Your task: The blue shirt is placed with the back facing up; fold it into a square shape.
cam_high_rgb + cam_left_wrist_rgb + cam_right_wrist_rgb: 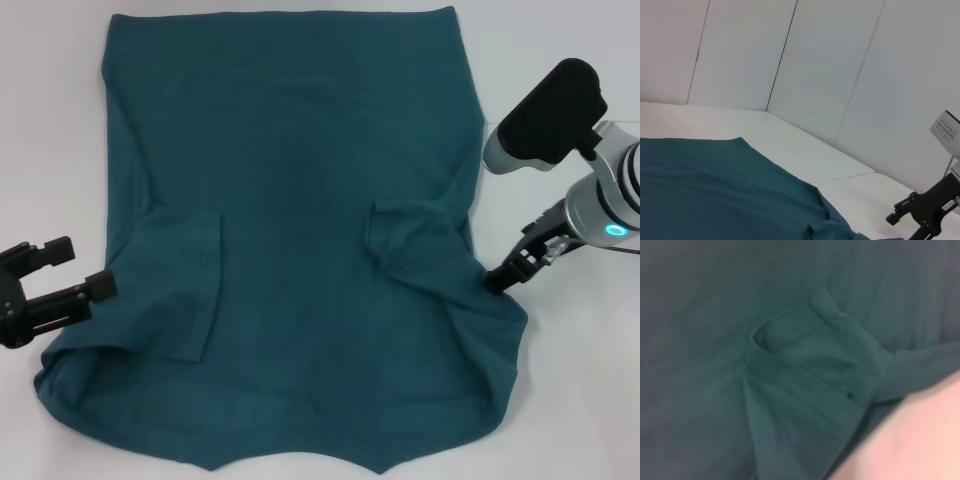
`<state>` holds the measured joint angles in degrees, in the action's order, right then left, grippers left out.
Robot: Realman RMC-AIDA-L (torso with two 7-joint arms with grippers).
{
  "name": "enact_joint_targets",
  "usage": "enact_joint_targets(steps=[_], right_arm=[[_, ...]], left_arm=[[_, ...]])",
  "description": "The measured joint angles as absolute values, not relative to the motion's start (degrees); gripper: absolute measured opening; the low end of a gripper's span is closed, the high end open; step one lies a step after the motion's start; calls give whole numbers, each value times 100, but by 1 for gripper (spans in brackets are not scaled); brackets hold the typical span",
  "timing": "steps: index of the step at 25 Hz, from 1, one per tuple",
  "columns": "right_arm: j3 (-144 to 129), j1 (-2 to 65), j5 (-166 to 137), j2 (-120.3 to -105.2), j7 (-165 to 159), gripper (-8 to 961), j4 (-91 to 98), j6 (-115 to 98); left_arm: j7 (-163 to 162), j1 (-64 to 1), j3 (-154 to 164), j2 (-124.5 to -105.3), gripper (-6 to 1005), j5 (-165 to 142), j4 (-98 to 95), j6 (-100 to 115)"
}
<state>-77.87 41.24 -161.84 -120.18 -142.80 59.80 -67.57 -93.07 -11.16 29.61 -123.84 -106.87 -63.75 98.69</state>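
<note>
The blue shirt (pixel 290 230) lies spread flat on the white table, collar end toward me, with both sleeves folded inward onto the body. Its left sleeve (pixel 185 290) lies flat. The right sleeve (pixel 405 240) is bunched, and the right wrist view shows it close up as a crumpled fold (pixel 805 370). My left gripper (pixel 85 265) is open at the shirt's left edge, its lower fingertip above the fabric. My right gripper (pixel 497 278) sits at the shirt's right edge, where wrinkles run toward its tip. The left wrist view shows the shirt (pixel 715 195) and, farther off, the right gripper (pixel 895 212).
Bare white table (pixel 560 400) shows to the right and left of the shirt. White wall panels (pixel 815 65) rise behind the table. The right arm's black and silver wrist (pixel 560 120) hangs above the table's right side.
</note>
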Motion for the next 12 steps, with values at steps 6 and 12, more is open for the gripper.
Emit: enact_joint_targets(steps=[6,12], right_arm=[[-7742,4119,-15347,-11992,-13924,946,5897,-6642],[-7777,4135,-14961,-12013,-13770,946,5911,-6692]], left_arm=[[-9307,-1110,2962,-12384,873,-10687,-6375,9870],[-9305,-1092,2953,-12384,874,-10687,-6377,9870]])
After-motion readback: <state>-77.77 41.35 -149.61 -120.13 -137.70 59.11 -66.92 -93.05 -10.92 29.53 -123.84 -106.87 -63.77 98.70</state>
